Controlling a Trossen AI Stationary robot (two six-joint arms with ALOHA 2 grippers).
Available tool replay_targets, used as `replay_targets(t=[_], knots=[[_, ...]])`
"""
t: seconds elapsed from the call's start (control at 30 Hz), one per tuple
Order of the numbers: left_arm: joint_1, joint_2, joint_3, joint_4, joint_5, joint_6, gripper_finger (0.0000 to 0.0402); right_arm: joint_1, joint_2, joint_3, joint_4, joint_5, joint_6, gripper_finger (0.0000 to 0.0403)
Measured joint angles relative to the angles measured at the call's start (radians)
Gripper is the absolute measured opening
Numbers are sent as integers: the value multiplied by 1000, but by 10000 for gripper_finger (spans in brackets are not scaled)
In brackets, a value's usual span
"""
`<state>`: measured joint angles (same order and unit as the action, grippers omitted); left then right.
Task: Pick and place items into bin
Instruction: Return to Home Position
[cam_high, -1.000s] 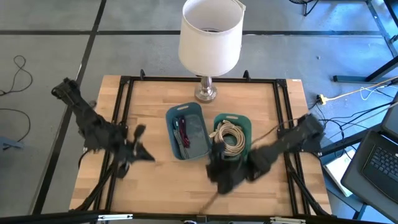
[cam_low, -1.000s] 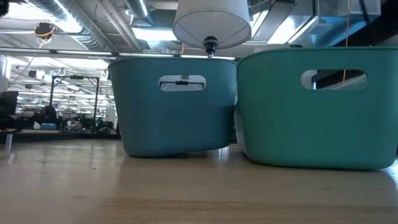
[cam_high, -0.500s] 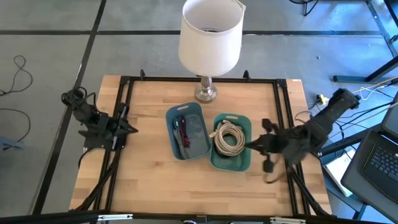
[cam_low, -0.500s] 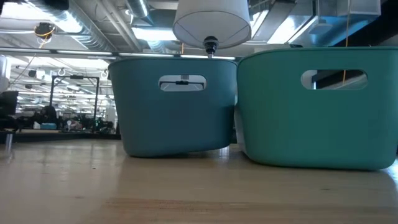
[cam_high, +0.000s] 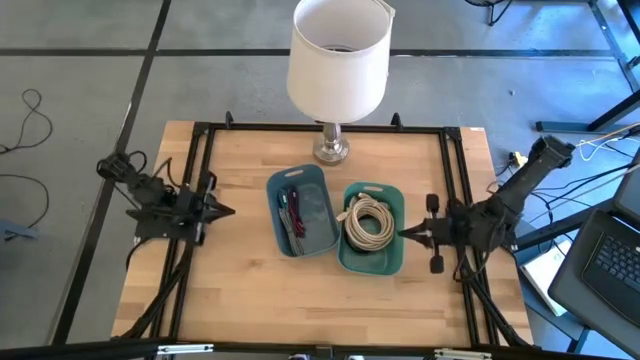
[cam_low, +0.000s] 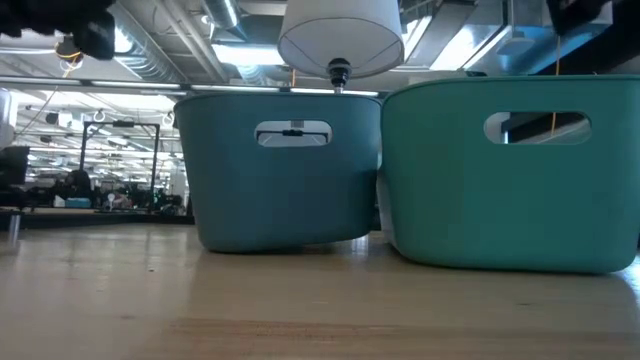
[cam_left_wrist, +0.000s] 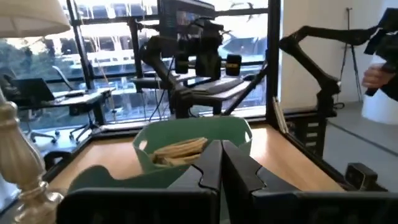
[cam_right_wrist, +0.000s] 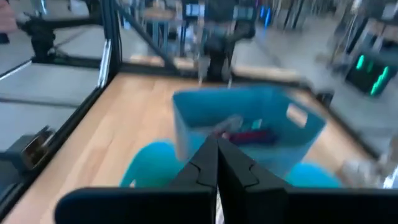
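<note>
Two bins stand side by side mid-table. The blue bin (cam_high: 300, 212) (cam_right_wrist: 249, 134) holds bundled cables: a dark red one, a grey one and a dark blue one. Coiled white cables (cam_high: 368, 222) (cam_left_wrist: 180, 149) lie in the green bin (cam_high: 372, 230). My left gripper (cam_high: 228, 210) (cam_left_wrist: 221, 158) hangs shut and bare left of the blue bin, pointing level at the bins. On the other side, my right gripper (cam_high: 405, 235) (cam_right_wrist: 216, 155) is also shut and bare, just right of the green bin and pointing at it.
A white-shaded lamp (cam_high: 338, 58) stands on its metal base (cam_high: 332, 150) at the table's far edge, behind the bins. A black frame rail (cam_high: 200, 180) runs along the table's sides. Bare wood (cam_high: 300, 300) lies in front of the bins.
My right gripper has swung from above the green bin's near end toward the table's right edge and now hangs beside the bin, pointing at it. My left arm has folded back toward the table's left edge and sunk, its gripper levelling out. The bins and their contents have stayed put.
</note>
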<state>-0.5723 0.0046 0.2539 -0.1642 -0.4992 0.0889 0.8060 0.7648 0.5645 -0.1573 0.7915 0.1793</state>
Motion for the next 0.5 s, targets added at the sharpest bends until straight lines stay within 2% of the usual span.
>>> replay_targets(t=[0.07, 0.2, 0.37, 0.5], knots=[[38, -4, -20, 39, 15, 8, 1, -33, -16, -46, 142, -24, -141, 0], [144, -3, -41, 60, 58, -3, 1, -168, -91, -101, 330, -161, -376, 0], [301, -4, -40, 54, 155, -33, 1, -396, -198, -104, 291, -446, -392, 0], [434, -2, -40, 35, 263, -56, 1, -561, -212, -104, 284, -669, -345, 0]])
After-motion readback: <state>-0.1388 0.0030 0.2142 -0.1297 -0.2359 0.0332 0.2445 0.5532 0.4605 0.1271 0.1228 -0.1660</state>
